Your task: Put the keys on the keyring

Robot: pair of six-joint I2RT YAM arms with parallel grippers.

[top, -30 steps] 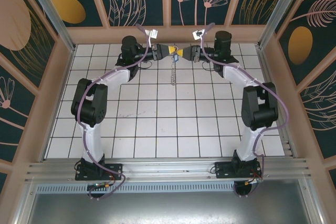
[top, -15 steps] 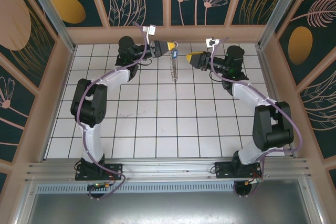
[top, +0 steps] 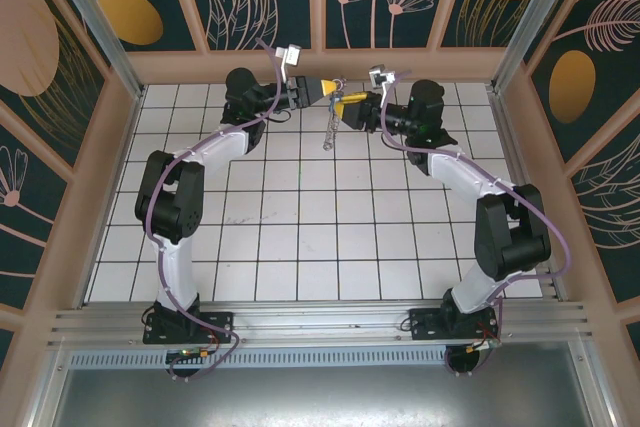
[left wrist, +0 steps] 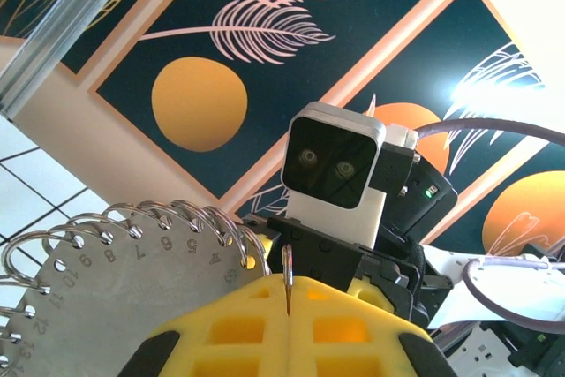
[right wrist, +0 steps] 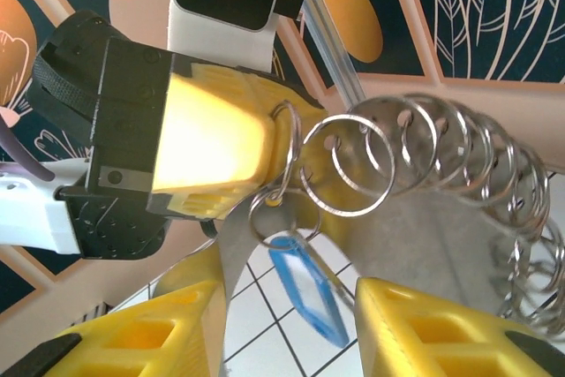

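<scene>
yellow left gripper (left wrist: pixel 289 290) jaws were clamped together on one ring of the keyring (left wrist: pixel 106 306). right gripper (right wrist: pixel 287 297) jaws stood apart, the blue-tagged keys (right wrist: pixel 305 293) hanging between them.

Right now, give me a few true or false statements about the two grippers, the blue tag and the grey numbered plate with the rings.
1. The left gripper is shut on a thin metal ring. True.
2. The right gripper is clamped on the blue plastic tag. False: its jaws stand open.
3. Wire rings line the edge of the grey numbered metal plate. True.
4. Both grippers sit close to the arm bases. False: they are at the far side of the white tiled table.
</scene>
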